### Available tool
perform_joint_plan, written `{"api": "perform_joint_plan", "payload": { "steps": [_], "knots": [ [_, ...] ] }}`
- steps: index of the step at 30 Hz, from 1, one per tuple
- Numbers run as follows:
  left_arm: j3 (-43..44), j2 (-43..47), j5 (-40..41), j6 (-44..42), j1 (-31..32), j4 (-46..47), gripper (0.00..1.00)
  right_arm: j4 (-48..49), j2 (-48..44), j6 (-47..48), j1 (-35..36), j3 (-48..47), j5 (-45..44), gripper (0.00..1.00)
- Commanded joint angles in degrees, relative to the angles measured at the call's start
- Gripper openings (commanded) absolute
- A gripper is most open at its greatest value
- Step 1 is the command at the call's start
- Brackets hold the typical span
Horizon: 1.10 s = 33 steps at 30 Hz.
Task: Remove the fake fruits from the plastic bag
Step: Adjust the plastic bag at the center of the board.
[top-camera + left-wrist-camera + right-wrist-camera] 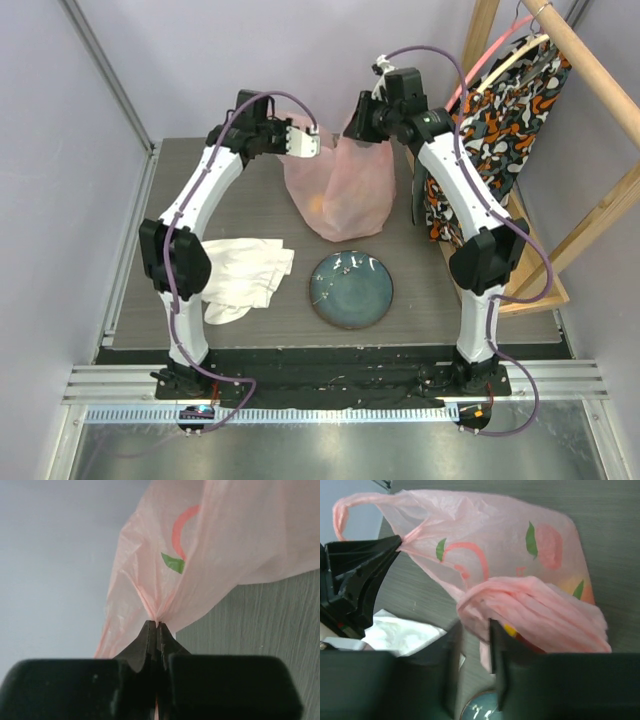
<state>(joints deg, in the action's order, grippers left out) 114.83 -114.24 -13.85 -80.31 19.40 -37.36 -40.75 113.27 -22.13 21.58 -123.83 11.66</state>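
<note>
Top external | plastic bag ×1 | left tool pinches it, right tool is closing on it

We find no words, numbers or brand marks to read. The bag carries only a printed picture — red curves and green leaf shapes — and we can make out no letters in it.

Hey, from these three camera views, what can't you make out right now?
Fruits: in the top view the bag shows only an orange blur. In the right wrist view a fold of it hides all but yellow and red bits.
Right gripper: in the right wrist view the fingertips are still apart in front of that fold, so whether they will hold it is unclear.
Plate: in the right wrist view it is cut off by the bottom edge.
</note>
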Motion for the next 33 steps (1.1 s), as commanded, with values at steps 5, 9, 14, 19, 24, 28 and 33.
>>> {"api": "perform_joint_plan", "payload": {
  "steps": [5,9,14,19,24,28,33],
  "knots": [
    [27.4,-5.4,6.7,37.3,-3.2,6.9,0.0,9.5,12.1,7.9,-5.9,-28.6,1.7,0.01],
    [33.6,-3.3,8.1,52.3,-4.1,3.2,0.0,16.2,7.3,18.7,-7.6,-24.7,4.6,0.01],
    [12.7,9.5,4.3,66.5,-4.0,2.8,0.0,16.8,-2.4,32.1,-7.5,-7.2,6.4,0.01],
    [-14.3,23.1,-1.5,78.1,-4.0,1.0,0.0,16.1,-17.2,40.7,-7.6,26.6,3.5,0.01],
    [-34.5,36.5,-11.3,87.1,-4.0,2.0,0.0,13.4,-32.5,43.3,-7.8,53.3,-1.9,0.01],
    [-44.8,42.9,-16.9,90.7,-3.1,3.3,0.0,4.7,-38.6,44.7,-7.7,55.9,-1.2,0.43],
    [-42.6,43.1,-17.6,96.7,-3.0,6.5,0.0,-13.8,-36.6,44.1,-6.6,30.8,10.8,0.59]
  ]
}}
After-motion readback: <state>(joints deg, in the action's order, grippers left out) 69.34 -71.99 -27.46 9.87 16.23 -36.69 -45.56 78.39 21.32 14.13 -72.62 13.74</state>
